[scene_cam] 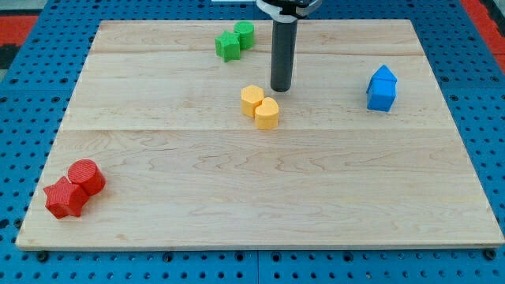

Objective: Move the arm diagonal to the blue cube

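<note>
Two blue blocks touch at the view's right: a blue cube (pixel 381 95) in front and a blue triangular block (pixel 383 76) just behind it. My tip (pixel 282 89) rests on the wooden board (pixel 252 205) near its upper middle, well to the left of the blue blocks and about level with them. It stands just above and to the right of two touching yellow blocks, a hexagon (pixel 252 99) and a heart (pixel 267 113). The tip touches no block.
A green star-like block (pixel 228 46) and a green cylinder (pixel 245 34) touch near the view's top, left of the rod. A red cylinder (pixel 86 177) and a red star (pixel 65 198) touch at the bottom left. Blue pegboard surrounds the board.
</note>
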Controlling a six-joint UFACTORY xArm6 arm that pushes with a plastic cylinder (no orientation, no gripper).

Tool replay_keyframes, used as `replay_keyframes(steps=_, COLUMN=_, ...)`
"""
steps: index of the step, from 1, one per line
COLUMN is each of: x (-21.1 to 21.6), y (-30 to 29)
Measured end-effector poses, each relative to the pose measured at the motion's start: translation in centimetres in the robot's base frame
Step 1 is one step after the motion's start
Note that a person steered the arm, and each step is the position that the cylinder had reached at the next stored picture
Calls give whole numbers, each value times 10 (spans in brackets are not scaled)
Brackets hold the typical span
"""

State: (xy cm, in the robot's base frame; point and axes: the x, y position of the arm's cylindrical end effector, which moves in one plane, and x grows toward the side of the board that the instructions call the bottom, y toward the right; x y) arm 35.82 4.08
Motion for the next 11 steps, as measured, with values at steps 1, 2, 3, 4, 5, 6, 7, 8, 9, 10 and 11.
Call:
replay_keyframes(steps=1, x=0, y=0)
replay_keyframes(steps=2, x=0, y=0)
replay_keyframes(steps=3, x=0, y=0)
replay_keyframes(steps=4, x=5, y=0)
replay_keyframes(steps=5, x=5, y=-2)
replay_keyframes(steps=6, x=-5, y=-9)
replay_keyframes(steps=7, x=-10, y=-6)
replay_keyframes(steps=8, x=-13, y=-6)
replay_keyframes(steps=9, x=-29, y=12)
replay_keyframes(steps=10, x=-42, y=33)
replay_keyframes(steps=11, x=-44, y=67)
